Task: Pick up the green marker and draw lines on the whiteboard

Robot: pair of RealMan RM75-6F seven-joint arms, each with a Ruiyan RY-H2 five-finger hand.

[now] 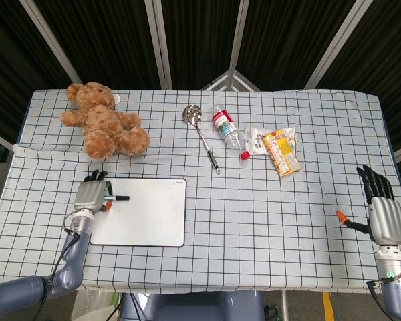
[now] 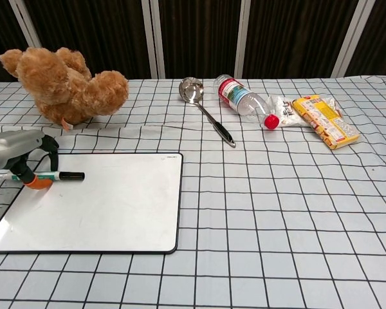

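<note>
Fingers [image 2: 46, 143] over green marker [image 2: 55, 175], teddy bear [image 2: 64, 84] beyond whiteboard [image 2: 109, 206]

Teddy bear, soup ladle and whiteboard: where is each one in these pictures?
Teddy bear [image 1: 104, 127], head view, on its belly.
Soup ladle [image 2: 192, 90], chest view, on its bowl.
Whiteboard [image 2: 116, 206], chest view, on its bare white face.

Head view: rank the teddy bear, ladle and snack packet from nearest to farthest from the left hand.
From the left hand:
1. Teddy bear, just beyond it, far-left.
2. Ladle, mid-table, to its right.
3. Snack packet, farther right still.
</note>
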